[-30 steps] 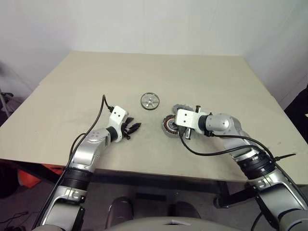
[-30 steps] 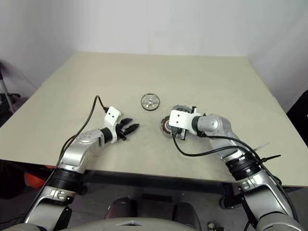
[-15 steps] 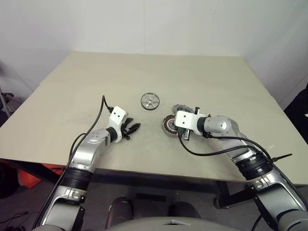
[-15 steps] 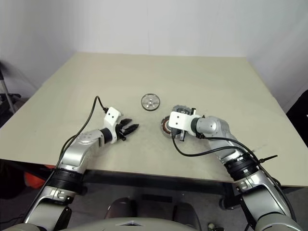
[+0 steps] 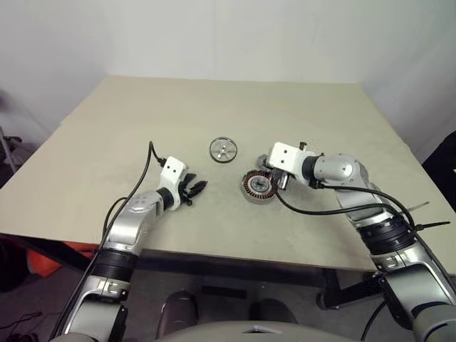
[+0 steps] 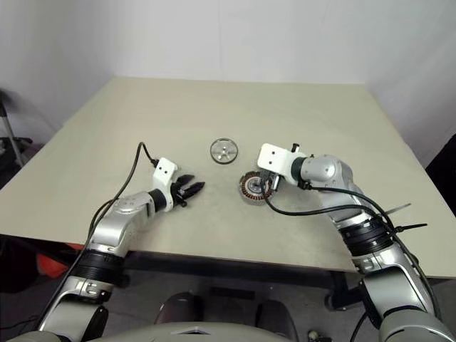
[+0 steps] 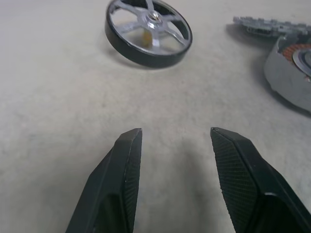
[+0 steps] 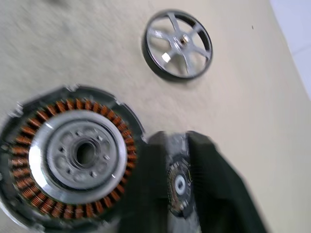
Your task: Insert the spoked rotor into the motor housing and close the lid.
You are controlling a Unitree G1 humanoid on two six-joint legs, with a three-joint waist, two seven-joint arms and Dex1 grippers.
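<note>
The spoked rotor [image 5: 223, 149] lies flat on the table, dark-rimmed with silver spokes. To its right and nearer me sits the motor housing [image 5: 256, 187], copper windings facing up around a silver centre. The notched grey lid [image 7: 269, 25] is held in my right gripper just beyond the housing. My right gripper [image 5: 275, 179] hovers over the housing's far right edge. Its fingers [image 8: 214, 194] stand slightly apart, holding the lid [image 8: 177, 187], which shows through the gap. My left gripper [image 5: 196, 189] rests open and empty, low over the table left of the housing, pointing toward the rotor [image 7: 148, 31].
The beige table [image 5: 142, 114] stretches wide on all sides of the parts, with a white wall behind it. Its front edge [image 5: 214, 249] runs close under both forearms. Black cables loop along each arm.
My right gripper has lifted and drawn back to the right, uncovering the housing's right side. Its fingers have parted a little. The left arm has stayed put.
</note>
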